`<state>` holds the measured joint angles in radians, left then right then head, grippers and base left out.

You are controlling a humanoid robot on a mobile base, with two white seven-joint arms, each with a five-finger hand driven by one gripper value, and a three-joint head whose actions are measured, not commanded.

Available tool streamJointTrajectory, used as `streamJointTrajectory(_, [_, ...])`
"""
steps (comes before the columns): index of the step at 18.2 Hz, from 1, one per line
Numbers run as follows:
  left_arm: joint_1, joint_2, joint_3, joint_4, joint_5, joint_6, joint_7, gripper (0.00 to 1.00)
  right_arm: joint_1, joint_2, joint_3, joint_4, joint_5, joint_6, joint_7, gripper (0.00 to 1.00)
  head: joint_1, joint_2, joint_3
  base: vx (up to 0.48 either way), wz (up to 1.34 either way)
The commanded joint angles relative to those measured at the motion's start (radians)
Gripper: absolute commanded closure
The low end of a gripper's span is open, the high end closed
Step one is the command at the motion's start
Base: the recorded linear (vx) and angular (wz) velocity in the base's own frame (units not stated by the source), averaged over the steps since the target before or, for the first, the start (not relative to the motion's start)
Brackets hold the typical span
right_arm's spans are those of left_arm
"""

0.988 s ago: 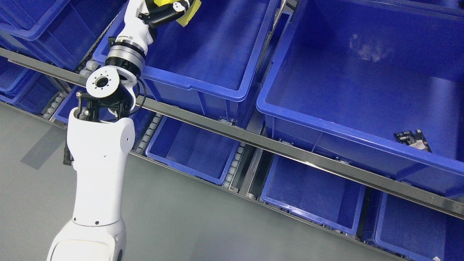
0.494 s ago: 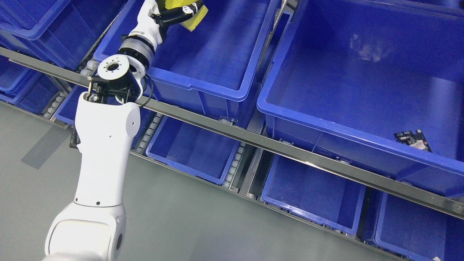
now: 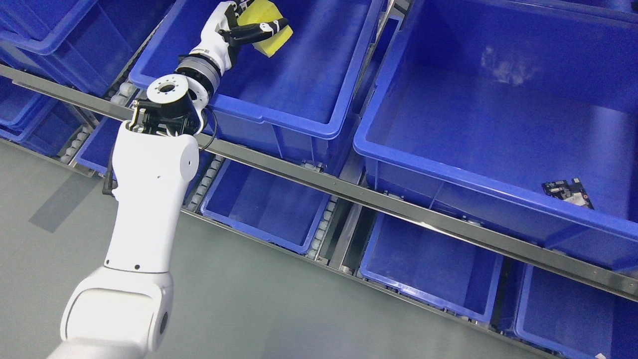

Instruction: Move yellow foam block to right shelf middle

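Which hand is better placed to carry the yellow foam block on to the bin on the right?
Left, most likely. The left hand is already at the yellow foam block in the left blue bin. The right arm is out of view, so it cannot be judged.

In the upper middle of the frame, the left hand (image 3: 239,30) is releasing the yellow block (image 3: 266,30) in an open blue bin (image 3: 279,119) whose floor is lying bare, with its tall walls rising on either side. A steel rail (image 3: 349,192) is crossing the frame diagonally below it. At right, the big bin (image 3: 448,172) is standing wide open, with only a circuit board (image 3: 567,192) sitting in its lower right corner.
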<state>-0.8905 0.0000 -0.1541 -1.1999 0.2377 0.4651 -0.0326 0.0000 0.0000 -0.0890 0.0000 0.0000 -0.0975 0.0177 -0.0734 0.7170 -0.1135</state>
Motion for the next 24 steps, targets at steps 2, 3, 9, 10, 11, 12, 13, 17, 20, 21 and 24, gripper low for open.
streamJointTrajectory(2, [-0.034, 0.017, -0.036, 0.079, 0.003, 0.024, 0.000, 0.00, -0.002, -0.017, 0.000, -0.017, 0.000, 0.001, 0.001, 0.00, 0.0000, 0.000, 0.000, 0.000, 0.00])
streamJointTrajectory(3, [-0.036, 0.017, -0.036, 0.077, 0.003, 0.024, 0.000, 0.00, -0.002, -0.017, 0.000, -0.017, 0.000, 0.001, 0.001, 0.00, 0.0000, 0.000, 0.000, 0.000, 0.00])
streamJointTrajectory(9, [-0.031, 0.017, -0.003, -0.107, 0.005, -0.077, 0.003, 0.00, -0.002, -0.017, 0.000, -0.017, 0.000, 0.001, 0.001, 0.00, 0.0000, 0.000, 0.000, 0.000, 0.00])
streamJointTrajectory(10, [-0.016, 0.017, 0.002, -0.148, 0.005, -0.147, 0.002, 0.00, -0.003, -0.017, 0.000, -0.017, 0.000, 0.001, 0.001, 0.00, 0.0000, 0.000, 0.000, 0.000, 0.00])
streamJointTrajectory(11, [0.004, 0.017, 0.002, -0.183, 0.005, -0.210, 0.000, 0.00, -0.002, -0.017, 0.000, -0.017, 0.000, 0.001, 0.001, 0.00, 0.0000, 0.000, 0.000, 0.000, 0.00])
streamJointTrajectory(12, [0.028, 0.017, 0.002, -0.217, 0.005, -0.253, -0.003, 0.00, -0.002, -0.017, 0.000, -0.017, 0.000, 0.001, 0.001, 0.00, 0.0000, 0.000, 0.000, 0.000, 0.00])
streamJointTrajectory(13, [0.065, 0.017, 0.002, -0.257, 0.005, -0.290, -0.004, 0.00, -0.002, -0.017, 0.000, -0.017, 0.000, 0.001, 0.001, 0.00, 0.0000, 0.000, 0.000, 0.000, 0.00])
streamJointTrajectory(17, [0.234, 0.017, 0.002, -0.397, 0.003, -0.430, -0.007, 0.00, -0.002, -0.017, 0.000, -0.017, 0.000, 0.001, 0.001, 0.00, 0.0000, 0.000, 0.000, 0.000, 0.00])
streamJointTrajectory(20, [0.304, 0.017, 0.028, -0.469, 0.003, -0.431, -0.007, 0.00, -0.003, -0.017, 0.000, -0.017, 0.000, 0.001, 0.001, 0.00, 0.0000, 0.000, 0.000, 0.000, 0.00])
streamJointTrajectory(21, [0.321, 0.017, 0.039, -0.483, 0.003, -0.431, -0.007, 0.00, -0.002, -0.017, 0.000, -0.017, 0.000, 0.001, 0.001, 0.00, 0.0000, 0.000, 0.000, 0.000, 0.00])
streamJointTrajectory(24, [0.358, 0.017, 0.062, -0.501, 0.003, -0.430, -0.007, 0.00, -0.002, -0.017, 0.000, -0.017, 0.000, 0.001, 0.001, 0.00, 0.0000, 0.000, 0.000, 0.000, 0.00])
